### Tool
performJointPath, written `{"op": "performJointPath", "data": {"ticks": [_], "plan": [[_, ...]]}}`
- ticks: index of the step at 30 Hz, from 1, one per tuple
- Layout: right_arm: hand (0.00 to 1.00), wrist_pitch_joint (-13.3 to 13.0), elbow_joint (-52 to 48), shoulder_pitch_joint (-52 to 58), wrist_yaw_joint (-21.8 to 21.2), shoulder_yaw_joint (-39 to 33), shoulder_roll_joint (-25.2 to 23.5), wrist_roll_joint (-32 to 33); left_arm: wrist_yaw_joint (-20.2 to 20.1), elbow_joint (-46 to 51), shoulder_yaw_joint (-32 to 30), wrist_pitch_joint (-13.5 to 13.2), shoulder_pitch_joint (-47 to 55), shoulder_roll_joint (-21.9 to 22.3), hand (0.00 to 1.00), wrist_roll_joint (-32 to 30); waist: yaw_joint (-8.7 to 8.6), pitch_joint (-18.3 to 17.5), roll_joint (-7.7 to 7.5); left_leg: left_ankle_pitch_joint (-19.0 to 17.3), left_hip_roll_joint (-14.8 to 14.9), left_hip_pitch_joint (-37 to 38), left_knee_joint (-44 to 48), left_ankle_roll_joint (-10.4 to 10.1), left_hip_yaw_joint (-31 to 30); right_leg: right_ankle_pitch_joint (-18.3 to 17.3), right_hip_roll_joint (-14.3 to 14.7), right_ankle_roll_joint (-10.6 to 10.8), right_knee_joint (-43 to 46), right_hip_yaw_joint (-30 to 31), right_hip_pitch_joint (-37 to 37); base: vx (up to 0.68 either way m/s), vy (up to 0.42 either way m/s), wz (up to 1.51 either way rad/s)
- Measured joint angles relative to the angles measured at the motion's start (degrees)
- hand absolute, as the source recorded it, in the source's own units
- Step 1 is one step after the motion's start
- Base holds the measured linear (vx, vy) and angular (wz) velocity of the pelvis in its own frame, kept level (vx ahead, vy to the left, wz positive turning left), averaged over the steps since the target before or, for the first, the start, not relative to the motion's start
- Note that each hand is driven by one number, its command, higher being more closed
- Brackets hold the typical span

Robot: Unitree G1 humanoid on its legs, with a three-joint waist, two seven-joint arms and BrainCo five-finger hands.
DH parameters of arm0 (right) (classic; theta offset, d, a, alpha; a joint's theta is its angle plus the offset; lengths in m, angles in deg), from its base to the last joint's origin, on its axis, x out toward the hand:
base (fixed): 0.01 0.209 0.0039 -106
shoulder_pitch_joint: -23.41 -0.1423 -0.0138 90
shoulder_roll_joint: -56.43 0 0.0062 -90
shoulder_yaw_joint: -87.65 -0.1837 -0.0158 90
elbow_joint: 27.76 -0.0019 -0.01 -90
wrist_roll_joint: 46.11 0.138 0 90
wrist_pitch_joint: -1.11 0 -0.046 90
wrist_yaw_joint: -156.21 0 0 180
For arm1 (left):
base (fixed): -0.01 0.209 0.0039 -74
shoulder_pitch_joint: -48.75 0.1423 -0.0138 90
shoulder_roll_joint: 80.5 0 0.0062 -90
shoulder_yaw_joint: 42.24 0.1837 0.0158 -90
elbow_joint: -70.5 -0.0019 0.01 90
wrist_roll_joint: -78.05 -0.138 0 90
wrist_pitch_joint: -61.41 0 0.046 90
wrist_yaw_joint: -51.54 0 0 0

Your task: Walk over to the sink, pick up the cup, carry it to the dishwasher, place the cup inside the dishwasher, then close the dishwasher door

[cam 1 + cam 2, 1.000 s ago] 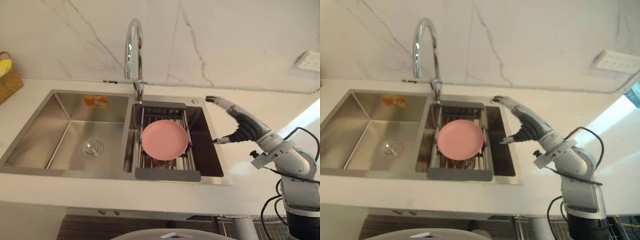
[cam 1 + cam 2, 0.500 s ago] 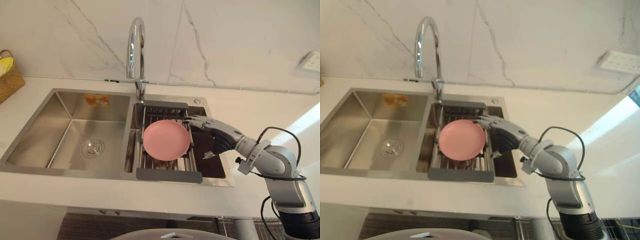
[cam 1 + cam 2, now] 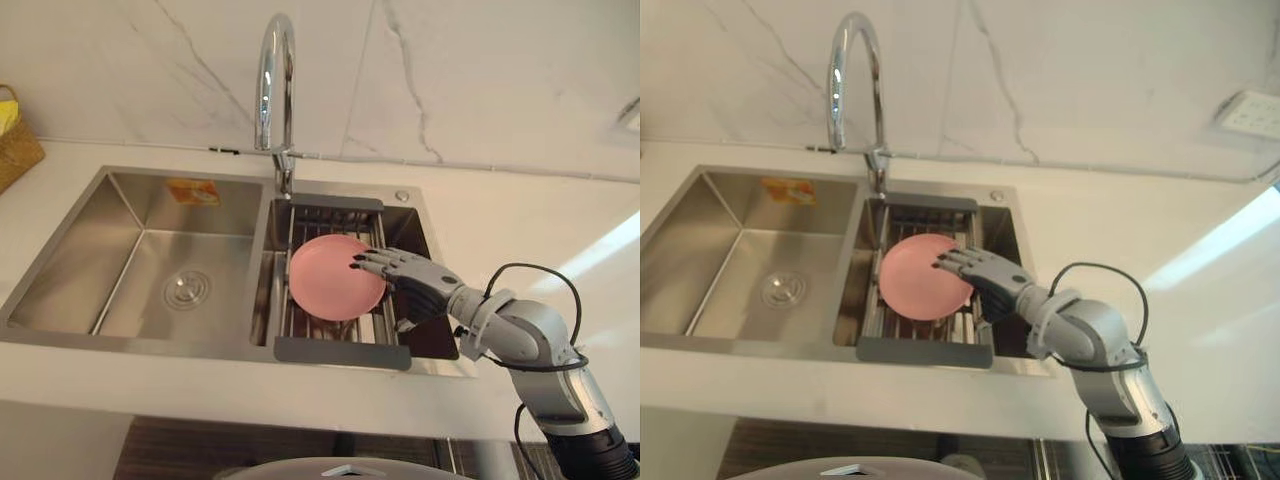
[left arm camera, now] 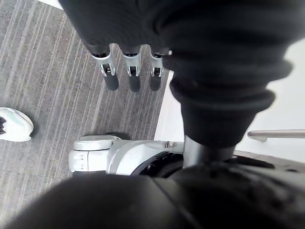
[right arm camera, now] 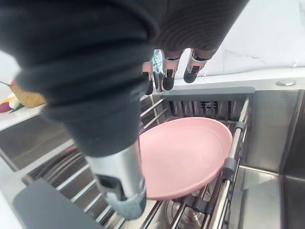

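Kitchen counter seen from above: double-basin stainless-steel sink set in a pale worktop, with a tall curved chrome tap at the back between the basins. Across the right basin, a dark-framed drying rack of steel rods. On those rods, near the rack's middle, the task's thing as seen here: a shallow round pink plate, lying about flat, hollow side up.

Right hand reaching in from the robot's right, low over the rack. Fingers straight and slightly spread, with the dark fingertips above the plate's right part, pointing leftward across it. Thumb held apart and lower, by the plate's near rim. Nothing pinched. Contact with the pink surface: impossible to tell.

Plate to the left of this hand and just beneath its fingers, so by far the nearer hand for a grasp. Round, so no long axis, no pointing end, no handle. Likely hold: the right-hand rim, fingers on top and thumb hooked under.

Left hand hanging well away, fingers straight and relaxed, aimed down at the grey ribbed floor, holding nothing.
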Motion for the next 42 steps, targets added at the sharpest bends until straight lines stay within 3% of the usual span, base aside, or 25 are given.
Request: {"op": "performJointPath", "data": {"ticks": [12, 17, 29, 42], "plan": [[0.00, 0.17, 0.41, 0.26, 0.28, 4.52, -0.07, -4.56, 0.17, -0.15, 2.07, 0.46, -1.23, -0.98, 0.00, 0.05, 0.39, 2.00, -0.15, -0.02, 0.10, -1.43, 1.14, 0.21, -0.87, 0.00, 0.02, -0.01, 0.00, 0.00, -0.72, -0.02, -0.010, 0.02], [0.00, 1.38, 0.47, 1.88, 3.59, 4.54, -0.54, -6.77, 0.35, -0.16, 2.38, 0.37, -1.81, -1.10, 0.00, 0.01, 0.31, 3.59, -0.21, -0.02, 0.16, -1.93, 1.12, 0.19, -1.11, -0.01, 0.07, -0.02, 0.00, -0.04, -1.04, -0.03, -0.011, 0.02], [0.00, 2.63, 3.16, 8.09, 16.53, 4.31, -8.88, -11.27, 2.70, 0.18, 5.07, -1.64, -1.92, -1.96, 0.00, -0.03, 0.26, 5.14, -0.33, -0.12, 0.16, -3.11, 1.98, 0.25, -1.14, -0.01, -0.01, -0.03, 0.00, 0.28, -1.87, -0.02, -0.005, 0.01], [0.00, 2.51, 5.24, 9.64, 19.19, 4.64, -9.32, -16.79, 3.64, 0.30, 6.71, -1.77, -2.09, -2.53, 0.00, -0.06, 0.50, 5.27, -0.10, -0.16, 0.20, -3.24, 1.99, 0.24, -1.16, -0.01, 0.00, -0.03, 0.00, 0.26, -1.95, 0.00, -0.002, 0.00]]}}
